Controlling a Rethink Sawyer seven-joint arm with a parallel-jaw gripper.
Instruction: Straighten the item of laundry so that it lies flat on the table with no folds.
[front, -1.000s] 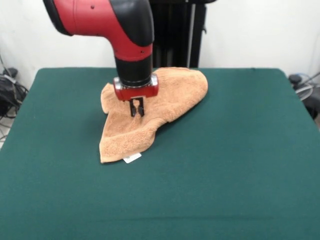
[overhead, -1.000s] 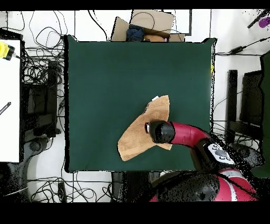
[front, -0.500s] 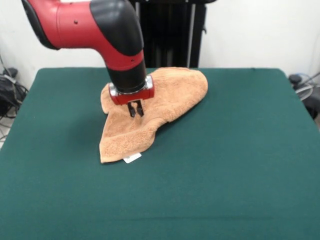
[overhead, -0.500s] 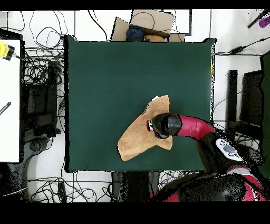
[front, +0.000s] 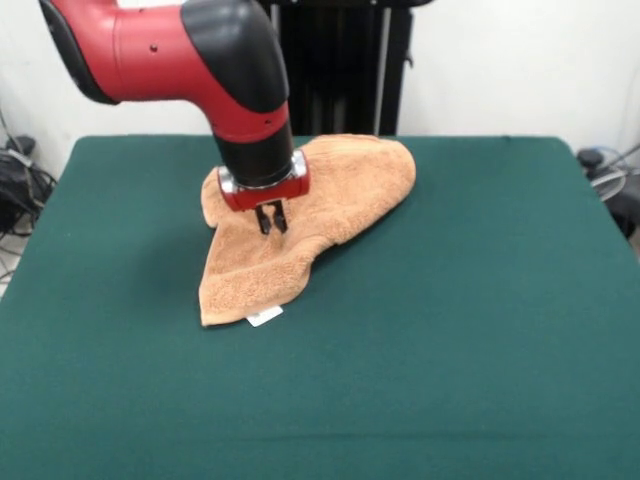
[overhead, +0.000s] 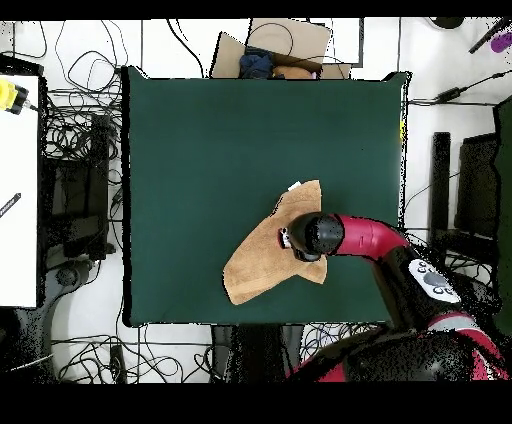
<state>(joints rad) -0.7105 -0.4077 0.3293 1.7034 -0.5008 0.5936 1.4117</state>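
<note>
The item of laundry (front: 350, 180) is an orange-tan towel lying crumpled on the green table (front: 450, 330), slightly left of centre. It is folded into an uneven shape with one lobe toward the back right and a flap running to the near left. A small white tag (front: 264, 316) sticks out at the flap's near edge. My gripper (front: 271, 221) points down over the middle of the towel, open, with its tips at the cloth surface and nothing lifted. In the overhead view the towel (overhead: 262, 262) lies near the table's lower edge, and the arm's wrist (overhead: 320, 236) hides the gripper.
Green tabletop (overhead: 220, 140) extends widely around the towel at the front and sides. Off the table there are tangled cables (overhead: 85, 130), a cardboard box (overhead: 275, 45) beyond the top edge, and a white surface (overhead: 18, 180) at the left.
Over the last second the arm shifted slightly left in the front view, tilting the gripper a little in place over the towel. The towel's shape has not changed.
</note>
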